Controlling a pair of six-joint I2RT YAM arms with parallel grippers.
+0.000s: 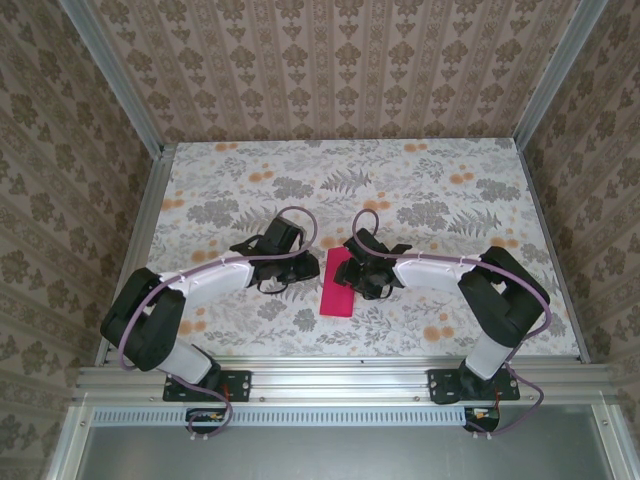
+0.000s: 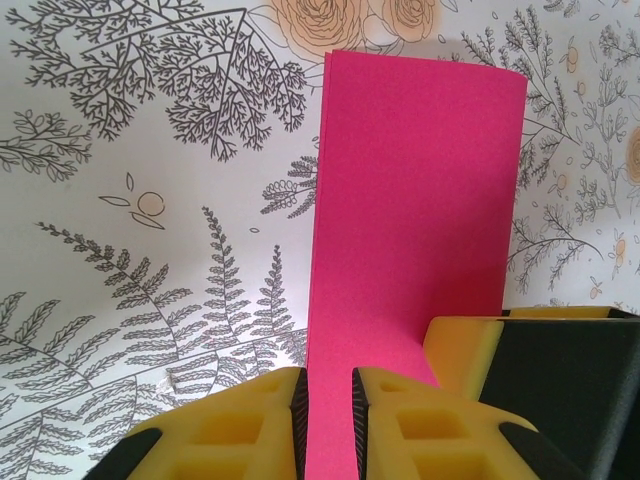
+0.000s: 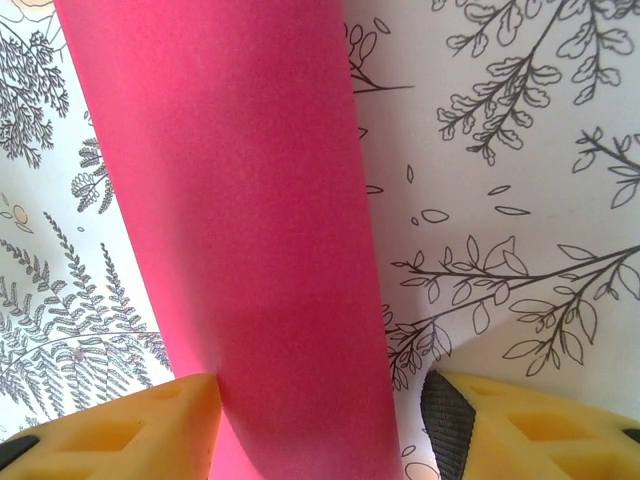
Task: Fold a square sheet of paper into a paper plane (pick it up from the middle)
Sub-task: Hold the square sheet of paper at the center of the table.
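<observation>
- Paper (image 1: 338, 285): a magenta sheet doubled into a narrow rectangle. It lies on the table (image 1: 440, 190) between the two grippers, toward the near edge. No nose or wings are formed yet.
- Left gripper (image 2: 328, 400): the jaws are almost together, with a thin slit between them. Pink shows through the slit, so the paper passes under the tips and is not pinched. Whether the tips press on it cannot be told.
- Right gripper (image 3: 320, 405): the jaws are wide apart and straddle the paper's width. One finger (image 3: 120, 430) meets the paper's edge and the other stands just clear. Nothing is held.
- Weight and stiffness (judged): very light, thin and limp. Lifted by a corner it would sag or curl. Doubled, it is somewhat stiffer along the fold. Shading in the right wrist view suggests the paper bows up slightly instead of lying flat.
- Friction (judged): little weight holds it down, so a sideways push would probably slide it over the cloth instead of bending it.
- Fragility (judged): any pinch leaves a lasting crease, and opposed pulls from the two grippers could tear it.
- Where to hold (judged): mid-length, as the task asks, closing on both layers where they lift off the cloth. The other gripper should pin the paper flat near the fold, so the next crease lands straight.
</observation>
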